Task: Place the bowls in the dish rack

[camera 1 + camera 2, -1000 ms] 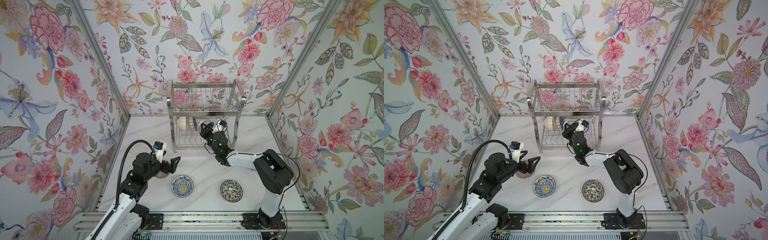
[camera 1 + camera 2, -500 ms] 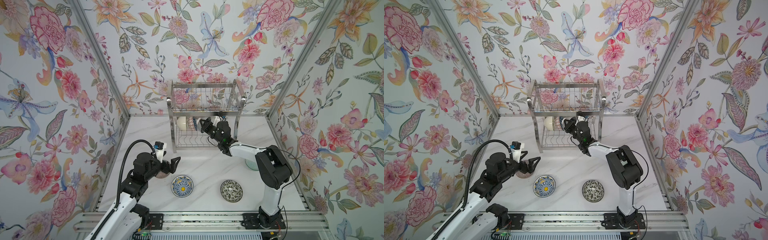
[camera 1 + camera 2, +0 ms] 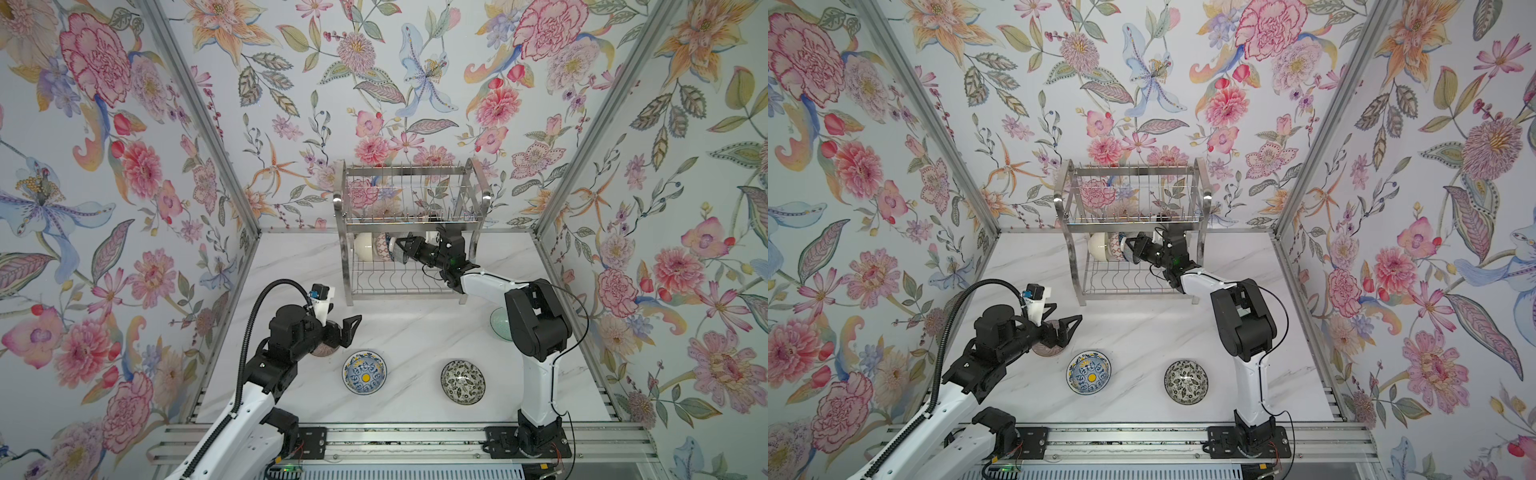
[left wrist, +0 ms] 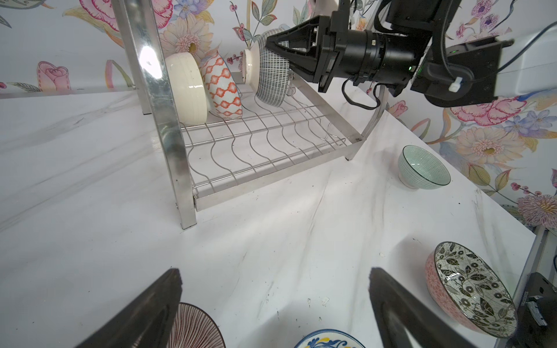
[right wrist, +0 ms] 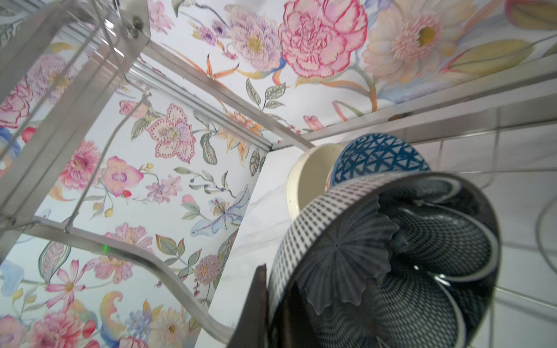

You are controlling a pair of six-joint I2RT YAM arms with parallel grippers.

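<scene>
Only the right pincer [image 4: 271,45] was pinching anything: it was clamped on the rim of the navy flower bowl [image 4: 271,81], holding it on edge over the lower shelf of the dish rack [image 3: 365,225] at the centre of both top views. That on-edge pose was probably chosen so the bowl could settle between the wavy wires. Whether its lower edge touched them could not be told. It stood just beside the cream bowl [image 4: 187,87] and the blue lattice bowl [image 4: 223,87], which leaned together at the shelf's left end.

At lower left, the left pincer [image 3: 340,322] hung spread wide and empty over the mauve ribbed bowl [image 3: 324,352], likely lined up to pick it.

There were seven bowls: two racked, one held inside the rack and four on the bench [image 3: 415,328]. Those four were the mauve one, the yellow-centred bowl [image 3: 364,372], the leafy bowl [image 3: 463,381] and the pale green bowl [image 4: 422,168], which sat half hidden behind the right arm in the top views. There was one rack and two pincers.
</scene>
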